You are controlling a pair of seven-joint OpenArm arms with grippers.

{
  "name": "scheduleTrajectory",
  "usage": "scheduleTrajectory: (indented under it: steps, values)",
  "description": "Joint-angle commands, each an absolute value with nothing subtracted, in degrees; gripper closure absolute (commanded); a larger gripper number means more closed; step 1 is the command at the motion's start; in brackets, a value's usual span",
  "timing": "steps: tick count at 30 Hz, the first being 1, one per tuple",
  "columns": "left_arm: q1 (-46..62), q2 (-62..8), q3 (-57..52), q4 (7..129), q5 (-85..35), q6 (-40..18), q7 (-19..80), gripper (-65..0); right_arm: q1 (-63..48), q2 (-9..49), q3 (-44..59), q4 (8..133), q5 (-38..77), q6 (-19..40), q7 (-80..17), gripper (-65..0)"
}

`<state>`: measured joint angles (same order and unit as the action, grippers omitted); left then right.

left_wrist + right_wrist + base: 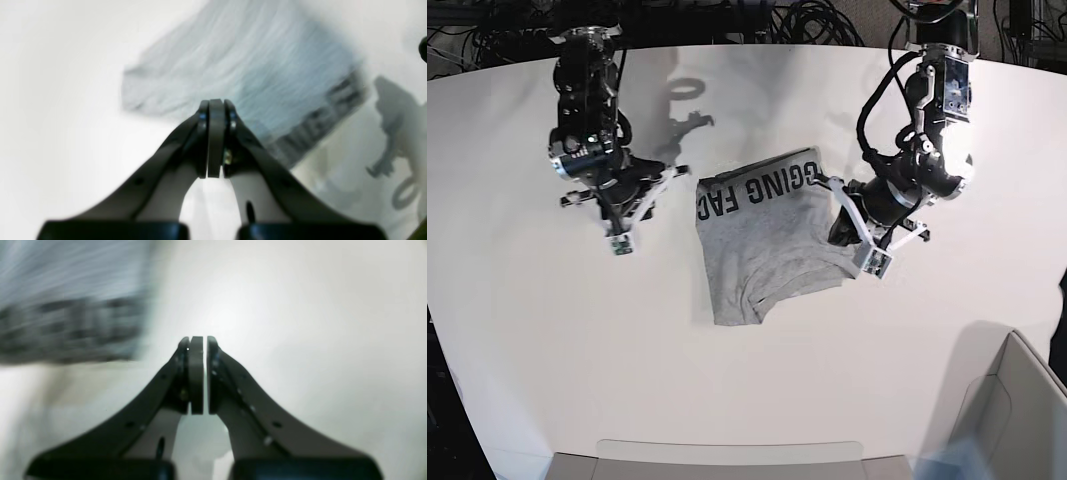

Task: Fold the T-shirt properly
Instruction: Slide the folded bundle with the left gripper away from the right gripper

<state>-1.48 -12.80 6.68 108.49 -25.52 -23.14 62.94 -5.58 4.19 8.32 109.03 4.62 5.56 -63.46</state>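
The T-shirt (767, 240) is lying in the middle of the white table (547, 350). It is grey and it is folded up into a rough, bumpy shape. Big black letters are showing along its far edge. The near edge is looking wavy, with a little corner sticking down.

The left gripper (874, 262) is hanging just beside the shirt, on the right side of the base view. Its jaws are pressed tight together and they are holding nothing. In the left wrist view the left gripper (216, 110) is pointing toward the grey cloth (240, 76), and the black letters are showing blurry along one edge of the shirt. The tips are up above the cloth and are not touching it.

The right gripper (620, 243) is hanging over bare table, on the left side of the base view, apart from the shirt. Its jaws are nearly together, with only a thin crack between them, and nothing is sitting in that crack. In the right wrist view the right gripper (199, 346) is pointing at plain white table, and the shirt is showing as a blurry grey patch (66, 306) off in the top corner.

A grey box (1017, 420) is sitting at the near corner of the table.
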Motion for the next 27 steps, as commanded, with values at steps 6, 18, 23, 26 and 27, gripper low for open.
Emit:
scheduleTrajectory:
  steps: [6,18,23,26,27]
  values:
    - [-9.36,-9.63,19.47,100.53,-25.63,-23.16,61.76,0.0,-8.48,3.91,19.38,115.65,5.23,5.67,-62.55,-1.4]
    - [-16.31,-8.84,28.44,75.91,-25.63,-23.16,55.78,0.0,-13.23,3.91,21.76,116.26,5.41,5.85,-62.37,-1.5]
    - [-14.55,-15.96,29.93,74.51,-25.54,-23.16,52.62,0.0,-12.79,4.0,21.76,116.26,5.32,5.85,-62.37,-1.5]
    - [-11.91,-21.58,26.42,74.42,-25.54,-23.16,51.38,0.0,-12.79,4.0,21.76,116.26,5.32,5.85,-62.37,-1.5]
    - [-11.38,-23.08,25.19,74.42,-25.54,-23.16,51.12,0.0,-12.79,4.0,21.67,116.26,5.32,5.85,-62.37,-1.5]
